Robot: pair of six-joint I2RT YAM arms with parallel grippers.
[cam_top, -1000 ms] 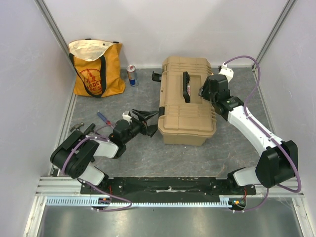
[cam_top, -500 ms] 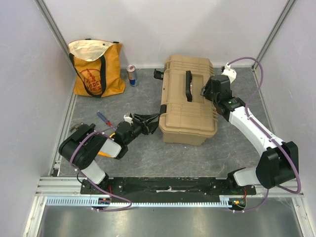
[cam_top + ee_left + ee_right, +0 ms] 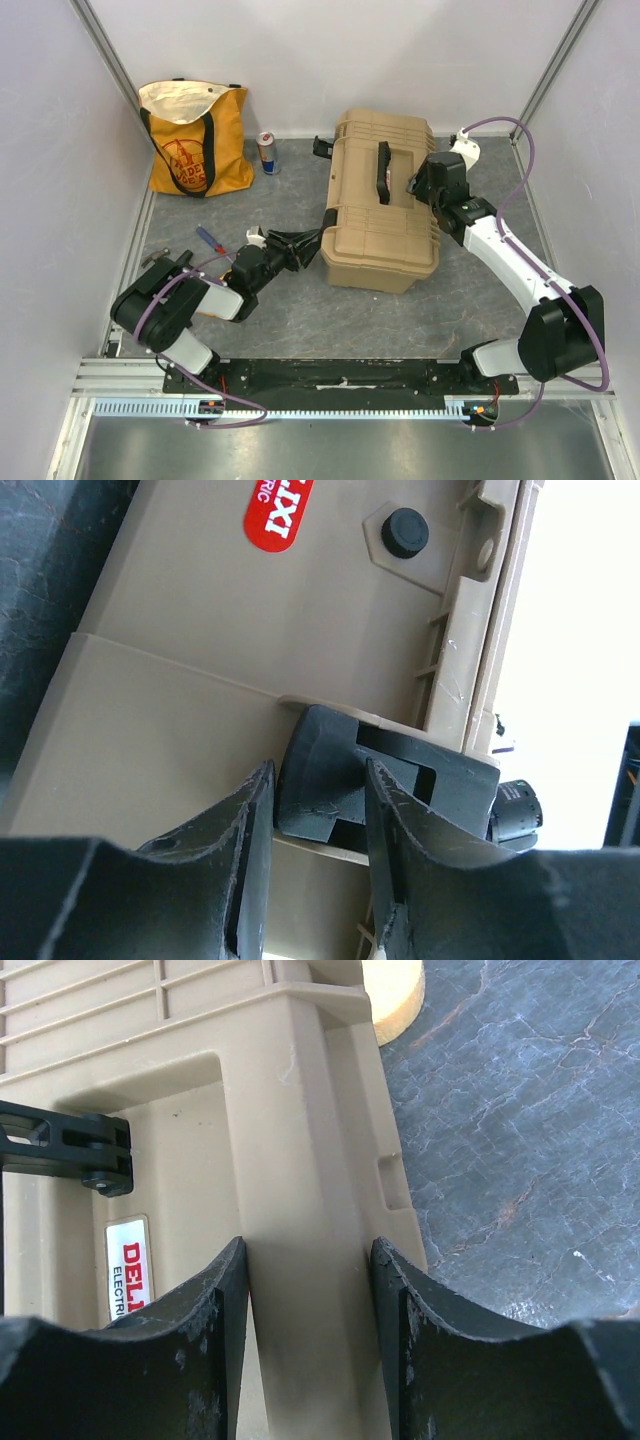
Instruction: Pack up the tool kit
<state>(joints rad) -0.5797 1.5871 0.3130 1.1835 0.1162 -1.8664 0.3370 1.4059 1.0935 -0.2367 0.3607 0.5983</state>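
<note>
Left gripper (image 3: pixel 317 770) reaches low, narrowly straddling the black latch (image 3: pixel 440 790); grip unclear. Right gripper (image 3: pixel 308 1250) clamps a rib of the closed tan toolbox (image 3: pixel 380 225).

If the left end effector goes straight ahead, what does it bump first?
The left end effector would most likely meet the black plastic latch on the tan hard-plastic toolbox first; it sits between the fingers.

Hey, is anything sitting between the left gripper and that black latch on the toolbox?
Nothing visible stands in the way. The left gripper has the black latch right between its fingers, against the wall of the tan toolbox.
</note>
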